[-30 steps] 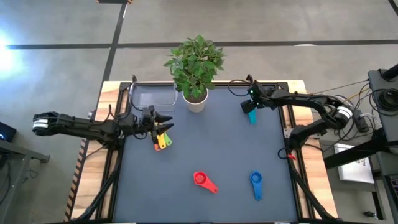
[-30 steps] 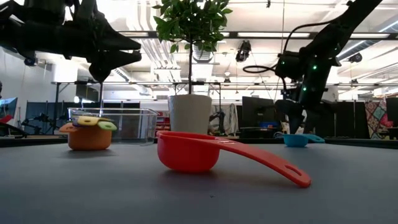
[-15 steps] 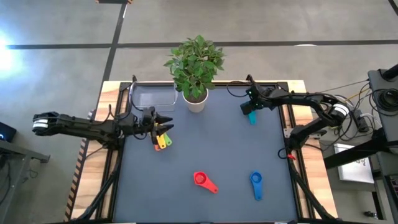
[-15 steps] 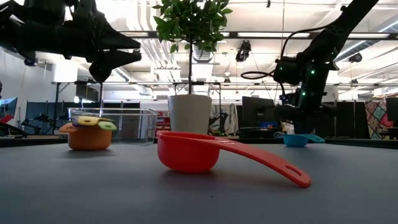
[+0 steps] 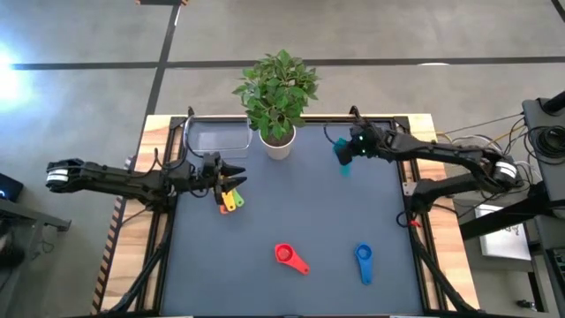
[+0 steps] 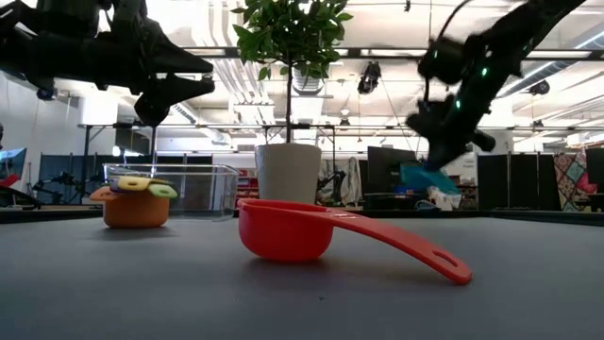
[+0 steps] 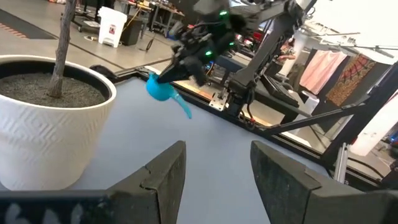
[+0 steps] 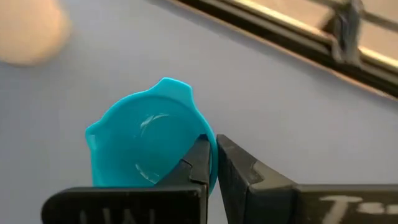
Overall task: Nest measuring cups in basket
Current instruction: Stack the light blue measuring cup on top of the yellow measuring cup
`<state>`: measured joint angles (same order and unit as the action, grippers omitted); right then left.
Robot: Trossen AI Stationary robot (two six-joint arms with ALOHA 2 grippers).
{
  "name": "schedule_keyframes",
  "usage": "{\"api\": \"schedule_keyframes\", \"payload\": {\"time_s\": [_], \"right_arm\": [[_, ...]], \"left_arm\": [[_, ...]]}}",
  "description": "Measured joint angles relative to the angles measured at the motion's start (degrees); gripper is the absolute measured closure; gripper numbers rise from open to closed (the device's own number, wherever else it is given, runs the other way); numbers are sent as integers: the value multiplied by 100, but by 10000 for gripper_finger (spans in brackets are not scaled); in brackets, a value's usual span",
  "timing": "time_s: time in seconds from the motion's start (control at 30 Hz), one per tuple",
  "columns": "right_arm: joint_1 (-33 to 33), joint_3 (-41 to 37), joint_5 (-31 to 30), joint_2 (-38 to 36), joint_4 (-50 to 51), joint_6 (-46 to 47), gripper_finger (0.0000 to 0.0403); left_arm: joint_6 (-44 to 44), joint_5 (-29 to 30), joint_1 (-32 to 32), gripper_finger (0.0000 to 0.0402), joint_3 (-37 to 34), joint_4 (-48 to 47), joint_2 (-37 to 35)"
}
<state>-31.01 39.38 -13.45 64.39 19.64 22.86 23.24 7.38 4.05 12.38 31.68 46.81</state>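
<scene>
My right gripper is shut on the teal-blue cup, which is held in the air right of the white plant pot. It also shows in the low view and the left wrist view. My left gripper is open and empty above a stack of cups: an orange cup standing on the table with yellow and green ones nested in it. The clear basket stands at the far left. The red cup and the blue cup lie on the table near the front. My right gripper pinches the teal-blue cup's rim wall, with one finger inside the bowl and one outside. The fingers slant down from the table's right. The cup is lifted clear of the table, tilted, with its handle hanging down.
The plant in its white pot stands at the far middle, between the basket and my right gripper. The table's rails run along its sides. Open mat lies between the stack, the red cup and the pot.
My right gripper has risen and gone toward the table's left, nearer the plant pot. It carries the teal-blue cup, which stood on the table before and now hangs tilted, clear of it.
</scene>
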Motion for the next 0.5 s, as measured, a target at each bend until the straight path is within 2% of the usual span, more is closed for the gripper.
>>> {"api": "schedule_keyframes", "payload": {"time_s": [0.13, 0.23, 0.5], "right_arm": [[709, 0, -44, -301, -468, 205, 394], [1276, 0, -300, -336, -928, 311, 394], [2324, -2, -1088, 146, -2191, 318, 394]], "left_arm": [[30, 0, -38, 239, 0, 11, 112], [87, -1, -98, 239, 0, 126, 317], [11, -12, -375, 239, 434, 574, 1272]]}}
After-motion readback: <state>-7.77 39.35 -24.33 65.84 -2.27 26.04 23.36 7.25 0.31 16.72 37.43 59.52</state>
